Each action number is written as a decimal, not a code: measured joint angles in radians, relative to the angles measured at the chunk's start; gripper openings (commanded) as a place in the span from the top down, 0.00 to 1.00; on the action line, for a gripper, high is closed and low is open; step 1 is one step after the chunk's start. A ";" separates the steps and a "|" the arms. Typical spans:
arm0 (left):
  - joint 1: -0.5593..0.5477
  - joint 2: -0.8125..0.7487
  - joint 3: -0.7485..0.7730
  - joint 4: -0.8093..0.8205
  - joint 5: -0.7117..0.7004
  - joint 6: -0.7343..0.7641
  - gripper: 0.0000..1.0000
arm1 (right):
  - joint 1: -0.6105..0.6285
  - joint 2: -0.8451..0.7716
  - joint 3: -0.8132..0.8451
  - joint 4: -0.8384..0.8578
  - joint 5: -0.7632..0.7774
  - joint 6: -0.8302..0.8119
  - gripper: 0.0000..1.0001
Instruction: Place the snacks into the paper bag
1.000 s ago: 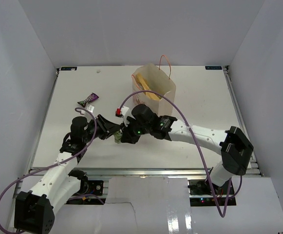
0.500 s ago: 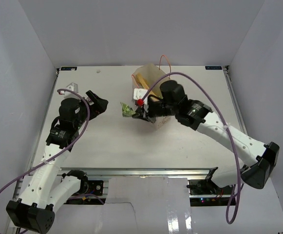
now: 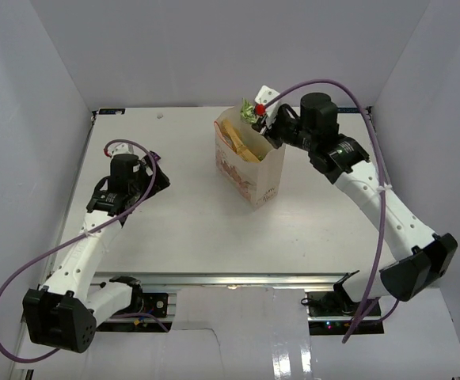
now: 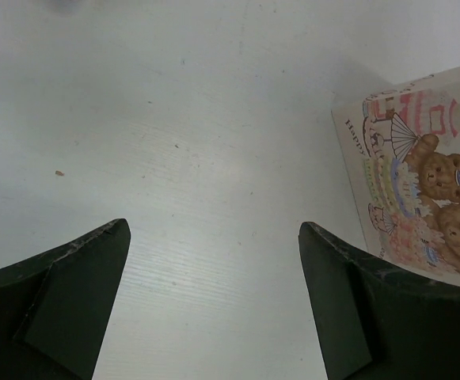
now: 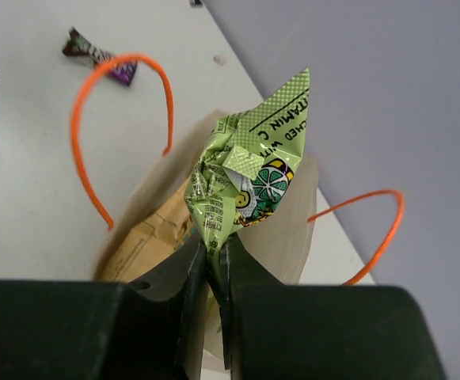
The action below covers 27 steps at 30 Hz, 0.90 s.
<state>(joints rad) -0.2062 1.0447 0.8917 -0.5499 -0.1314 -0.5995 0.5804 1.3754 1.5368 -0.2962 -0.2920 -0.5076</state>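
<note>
On the white tabletop [image 3: 182, 229] stood the paper bag [image 3: 249, 178], upright and open-mouthed, with the yellow crisp packet [image 3: 240, 142] already inside. The jaws of the right arm [image 3: 372, 190] pinched the green candy wrapper [image 5: 241, 178], holding it just above the bag's mouth. The drop looked to be the step in hand, calling only for a release over the opening. The jaws of the left arm [image 3: 95, 229] hung spread and empty over the tabletop beside the bag. A purple candy wrapper [image 5: 99, 55] lay beyond, probably the next to fetch.
</note>
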 measured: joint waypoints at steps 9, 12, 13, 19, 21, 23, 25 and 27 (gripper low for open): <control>0.188 0.056 0.000 0.010 0.087 -0.053 0.04 | -0.013 0.105 -0.089 -0.001 0.114 -0.024 0.29; 0.251 0.116 0.000 0.020 0.100 -0.093 0.05 | -0.021 0.079 -0.092 -0.002 0.098 -0.022 0.28; 0.267 0.144 0.000 0.026 0.103 -0.108 0.05 | -0.025 0.064 -0.092 -0.003 0.082 -0.019 0.28; 0.332 0.362 0.052 0.035 0.120 -0.222 0.07 | -0.101 -0.090 -0.138 -0.033 -0.085 -0.008 0.28; 0.352 0.454 0.101 0.039 0.137 -0.258 0.07 | -0.132 -0.163 -0.211 -0.029 -0.134 -0.008 0.28; 0.371 0.541 0.147 0.056 0.155 -0.282 0.07 | -0.158 -0.217 -0.286 -0.040 -0.177 -0.008 0.28; 0.385 0.626 0.200 0.075 0.175 -0.297 0.08 | -0.180 -0.250 -0.364 -0.049 -0.214 -0.008 0.28; 0.396 0.695 0.243 0.099 0.194 -0.308 0.08 | -0.198 -0.261 -0.429 -0.061 -0.242 -0.007 0.28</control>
<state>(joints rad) 0.1898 1.7401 1.1343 -0.4511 0.0628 -0.9077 0.3824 1.1141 1.1076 -0.3573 -0.5339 -0.5144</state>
